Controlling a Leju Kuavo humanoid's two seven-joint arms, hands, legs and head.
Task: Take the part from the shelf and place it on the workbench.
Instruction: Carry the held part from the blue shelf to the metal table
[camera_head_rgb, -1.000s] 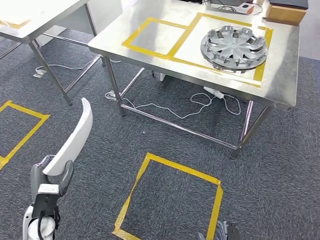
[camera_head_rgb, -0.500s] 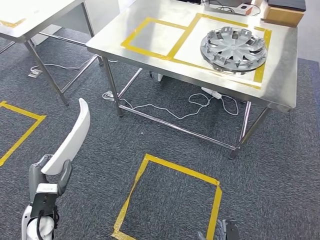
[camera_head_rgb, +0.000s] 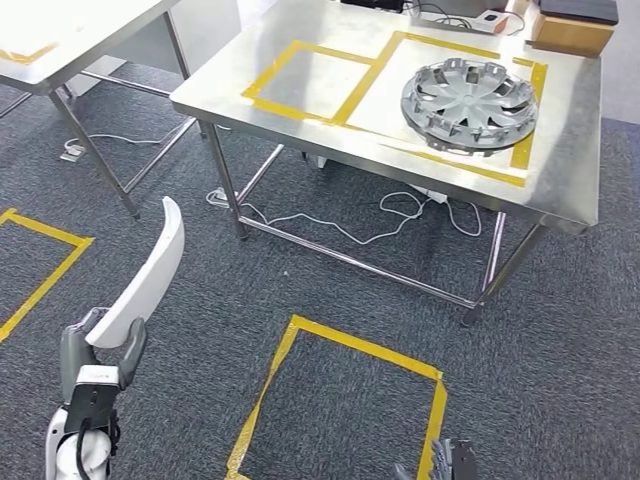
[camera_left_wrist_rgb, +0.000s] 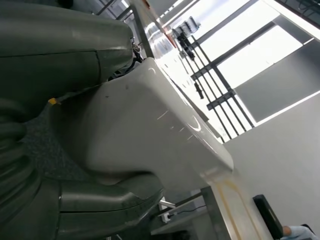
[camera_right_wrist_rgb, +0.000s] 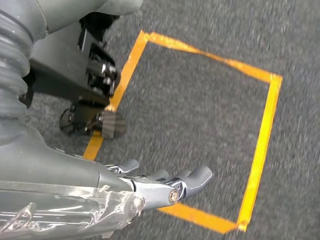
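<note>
Item: white curved part (camera_head_rgb: 143, 280), a long smooth panel, held in the left hand (camera_head_rgb: 102, 350) low at the robot's left side, above the grey carpet (camera_head_rgb: 573, 330); the fingers (camera_left_wrist_rgb: 113, 200) and thumb are closed around its lower end, the rest rising clear of the hand; no writing or label legible on it.

Right hand (camera_right_wrist_rgb: 166, 185): hanging over the carpet, its fingers stretched out together, holding nothing.

Steel desk (camera_head_rgb: 558, 160): ahead, well apart from the part; yellow tape marks two rectangles on its top; a silver hubcap (camera_head_rgb: 469, 92) lies in the right-hand one; no brand readable.

Floor: a yellow tape square (camera_head_rgb: 347, 400) just before the robot; white cable (camera_head_rgb: 340, 225) under the desk.
</note>
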